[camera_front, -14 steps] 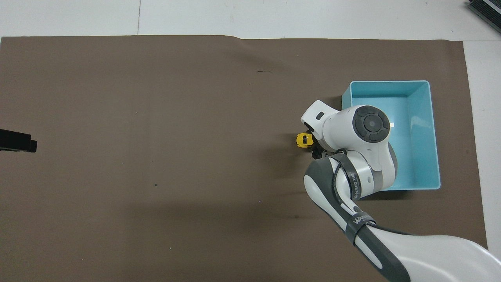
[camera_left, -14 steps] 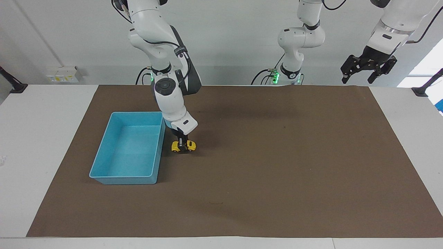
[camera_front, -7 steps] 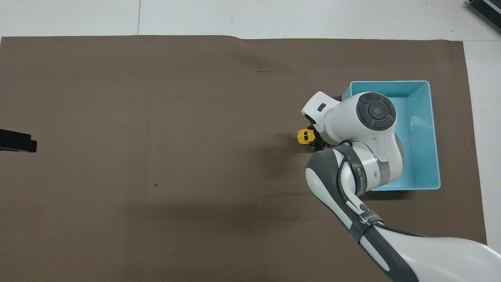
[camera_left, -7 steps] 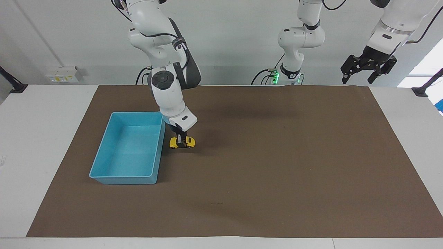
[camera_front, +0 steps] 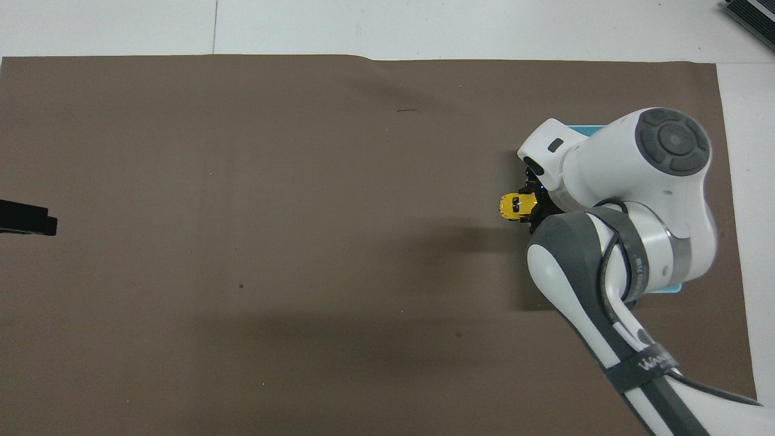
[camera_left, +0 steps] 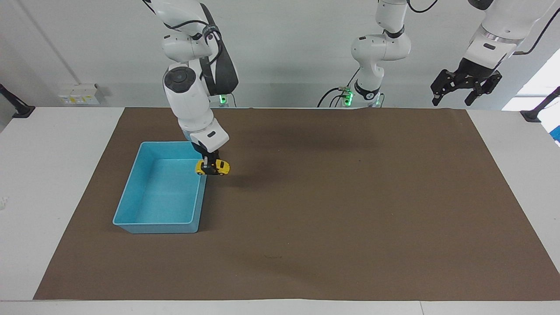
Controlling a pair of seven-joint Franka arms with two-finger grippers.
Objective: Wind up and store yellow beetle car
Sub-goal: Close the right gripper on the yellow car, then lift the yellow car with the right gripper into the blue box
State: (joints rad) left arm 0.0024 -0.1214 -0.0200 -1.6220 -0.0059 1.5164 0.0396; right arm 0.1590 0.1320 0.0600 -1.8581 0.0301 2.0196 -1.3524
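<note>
Over the blue tray's (camera_left: 131, 191) rim your right gripper (camera_left: 211, 166) hangs, jaws pinching the yellow beetle car (camera_left: 212, 167), while your left gripper (camera_left: 465, 89) waits aloft, jaws spread.

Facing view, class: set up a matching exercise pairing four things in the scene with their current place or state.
Things:
1. yellow beetle car
2. blue tray
3. left tool
4. brown mat

States:
A. open, raised near the left arm's end of the table, waiting
B. covers the tabletop
C. held in the air by the right tool, over the tray's rim
D. resting on the mat, nothing inside

Pairs: 1-C, 2-D, 3-A, 4-B
</note>
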